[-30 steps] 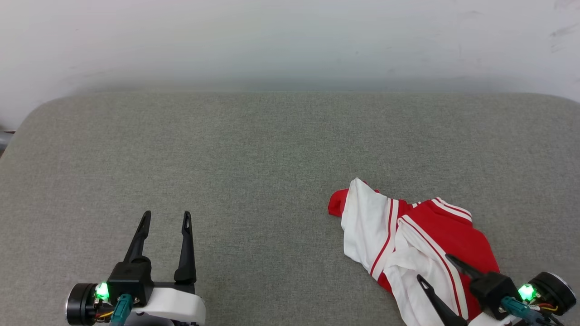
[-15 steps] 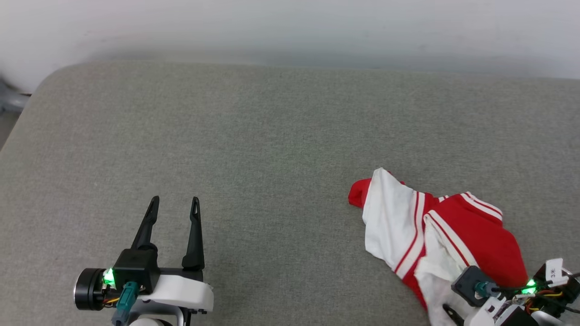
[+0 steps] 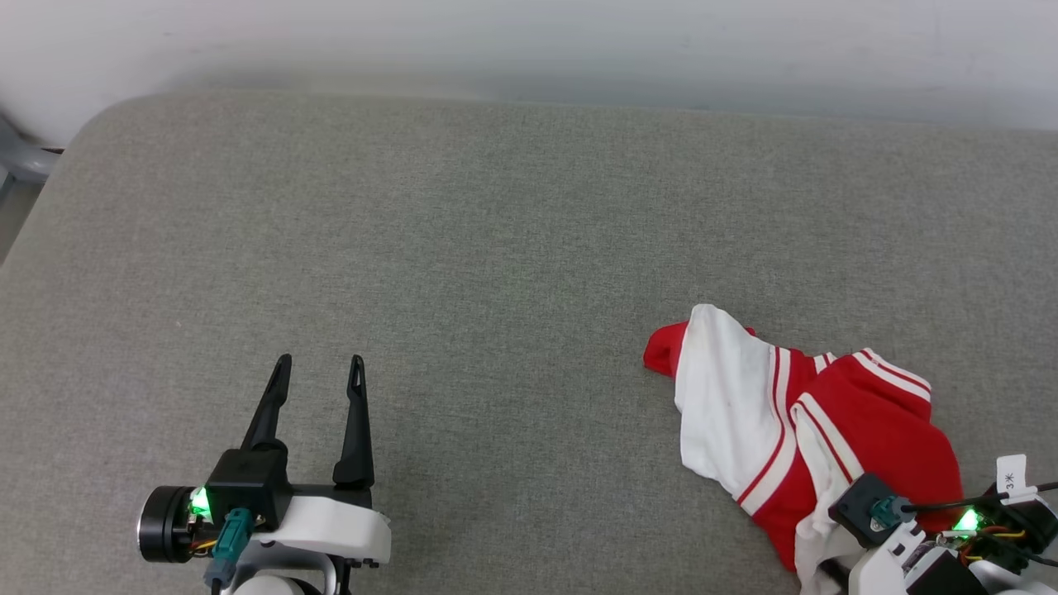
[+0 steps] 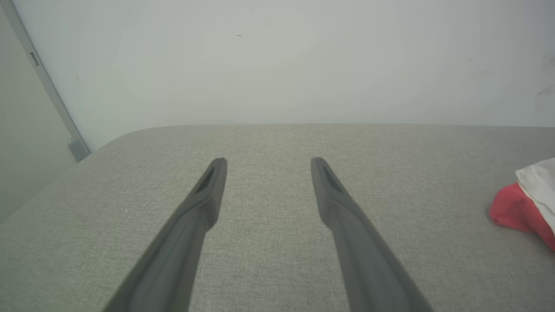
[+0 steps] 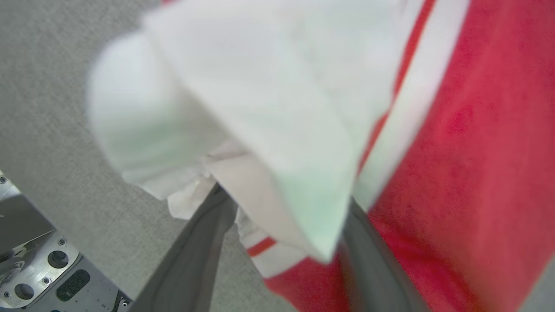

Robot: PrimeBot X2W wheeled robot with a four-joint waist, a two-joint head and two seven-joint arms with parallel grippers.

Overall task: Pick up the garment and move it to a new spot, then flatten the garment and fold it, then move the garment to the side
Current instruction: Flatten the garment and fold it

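We judge the task barely begun: the garment (image 3: 826, 405) lies crumpled at the lower right of the head view on the grey bench (image 3: 496, 248), not yet lifted. Our right gripper (image 5: 286, 208) is down on it, fingers apart astride a white fold, clamping nothing that we can see. Our left gripper (image 3: 321, 364) hovers at the lower left, fingers spread and empty. Moving, flattening, folding and setting aside all remain.

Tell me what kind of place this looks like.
Probably an indoor lab or test room: a grey fabric-covered pad against a plain white wall, with a crumpled garment lying on it.
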